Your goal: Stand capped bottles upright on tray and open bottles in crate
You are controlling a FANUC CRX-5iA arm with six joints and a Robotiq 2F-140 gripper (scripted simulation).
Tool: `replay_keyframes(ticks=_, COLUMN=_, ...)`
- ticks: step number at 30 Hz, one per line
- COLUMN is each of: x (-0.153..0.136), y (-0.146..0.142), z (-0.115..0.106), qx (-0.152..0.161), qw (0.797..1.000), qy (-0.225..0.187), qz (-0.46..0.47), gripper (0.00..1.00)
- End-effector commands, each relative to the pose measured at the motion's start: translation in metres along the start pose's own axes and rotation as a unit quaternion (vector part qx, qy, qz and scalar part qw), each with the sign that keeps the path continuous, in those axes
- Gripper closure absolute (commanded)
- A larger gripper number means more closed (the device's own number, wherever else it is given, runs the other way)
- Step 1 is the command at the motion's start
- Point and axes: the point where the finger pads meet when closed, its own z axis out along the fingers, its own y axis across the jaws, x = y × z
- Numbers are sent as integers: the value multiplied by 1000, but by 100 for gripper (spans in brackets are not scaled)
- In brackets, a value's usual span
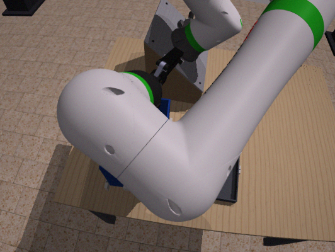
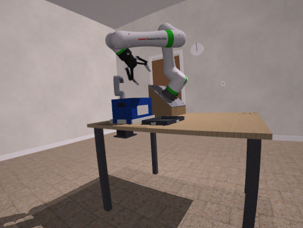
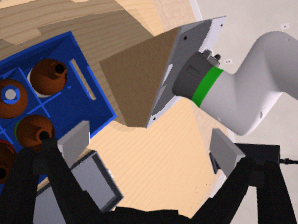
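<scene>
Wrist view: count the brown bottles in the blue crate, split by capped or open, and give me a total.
Brown bottle with a white cap: 1
Brown bottles with an open neck: 3
Total in the blue plastic crate: 4

The only writing in the pictures stands on the upper link of the arm [image 2: 148, 39], in the exterior view: a short red word followed by small dark letters, running along the white casing just before the green band. It looks like a maker's name, but the letters are too small to be read with certainty. The round white disc on the wall [image 2: 197, 49] carries no readable numbers.
</scene>
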Motion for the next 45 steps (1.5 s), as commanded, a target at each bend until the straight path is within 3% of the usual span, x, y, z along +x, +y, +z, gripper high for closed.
replay_keyframes(ticks=1, x=0, y=0, z=0, qx=0, qw=1000, qy=0, qz=0, gripper=0)
replay_keyframes(ticks=17, x=0, y=0, z=0, qx=0, qw=1000, qy=0, qz=0, gripper=0)
replay_keyframes(ticks=45, x=17, y=-84, z=-6, qx=141, qw=986, qy=-8, qz=-84, gripper=0)
